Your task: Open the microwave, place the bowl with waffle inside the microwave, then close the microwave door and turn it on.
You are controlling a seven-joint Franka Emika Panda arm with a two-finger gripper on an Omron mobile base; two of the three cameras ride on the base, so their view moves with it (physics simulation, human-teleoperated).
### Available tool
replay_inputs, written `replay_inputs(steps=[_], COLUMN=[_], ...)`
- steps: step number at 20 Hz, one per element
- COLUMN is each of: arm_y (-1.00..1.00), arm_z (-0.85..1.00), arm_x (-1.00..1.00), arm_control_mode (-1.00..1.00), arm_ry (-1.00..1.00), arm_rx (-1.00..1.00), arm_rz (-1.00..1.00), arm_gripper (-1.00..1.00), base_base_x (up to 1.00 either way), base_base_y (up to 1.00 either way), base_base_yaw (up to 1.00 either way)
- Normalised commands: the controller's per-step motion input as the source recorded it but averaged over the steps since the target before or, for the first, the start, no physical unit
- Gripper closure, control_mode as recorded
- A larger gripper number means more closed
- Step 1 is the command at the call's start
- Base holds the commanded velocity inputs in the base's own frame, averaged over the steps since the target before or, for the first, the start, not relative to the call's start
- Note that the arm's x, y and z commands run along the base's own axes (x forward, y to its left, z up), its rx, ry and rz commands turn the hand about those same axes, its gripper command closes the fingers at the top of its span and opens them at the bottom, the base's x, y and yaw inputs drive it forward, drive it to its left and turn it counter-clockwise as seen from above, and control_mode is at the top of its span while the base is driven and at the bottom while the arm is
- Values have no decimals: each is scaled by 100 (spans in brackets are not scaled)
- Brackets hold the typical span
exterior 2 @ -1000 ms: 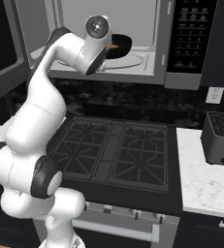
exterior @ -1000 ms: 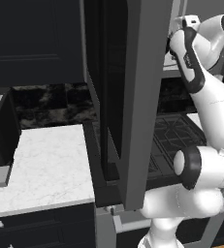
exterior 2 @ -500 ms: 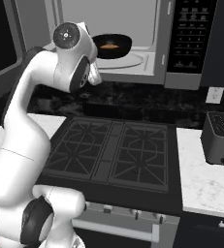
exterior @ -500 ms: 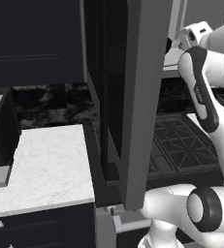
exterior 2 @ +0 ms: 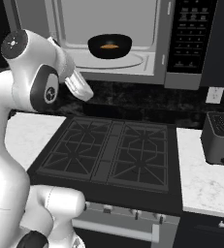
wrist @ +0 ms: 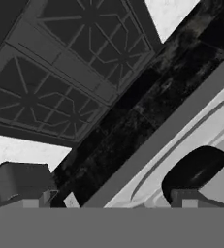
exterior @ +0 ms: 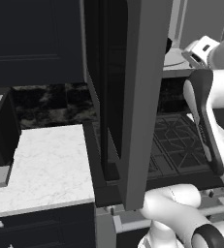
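Bowl [exterior 2: 109, 46] with waffle [exterior 2: 109, 46] placed on microwave [exterior 2: 152, 38] turntable. Microwave door [exterior: 133, 97] swung wide. Gripper jaws spread, empty. Remaining: shut door, start.

The microwave [exterior 2: 133, 43] stood open above the stove [exterior 2: 111, 157], its light grey floor carrying the black bowl [exterior 2: 109, 45] on the turntable [exterior 2: 128, 62]. The waffle [exterior 2: 108, 46] lay in that bowl. On the white marble counter [exterior 2: 205, 181] right of my stove sat a dark toaster [exterior 2: 222, 138].
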Motion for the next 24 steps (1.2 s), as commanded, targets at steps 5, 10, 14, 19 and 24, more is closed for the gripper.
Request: replay_inputs(steps=[5,10,14,19,24], arm_y=[0,0,0,0,32], arm_z=[-63,-56,-34,-18,-15], arm_x=[-85,-28,10,41,22], arm_control_mode=[-100,-100,-100,-100,-100], arm_ry=[24,2,-2,0,0], arm_rx=[-35,-23,-6,-2,-2], arm_rz=[-1,-6,-5,0,0], arm_gripper=[-100,-100,-100,-100,-100], base_base_x=[0,0,0,0,0], base_base_y=[0,0,0,0,0], base_base_yaw=[0,0,0,0,0])
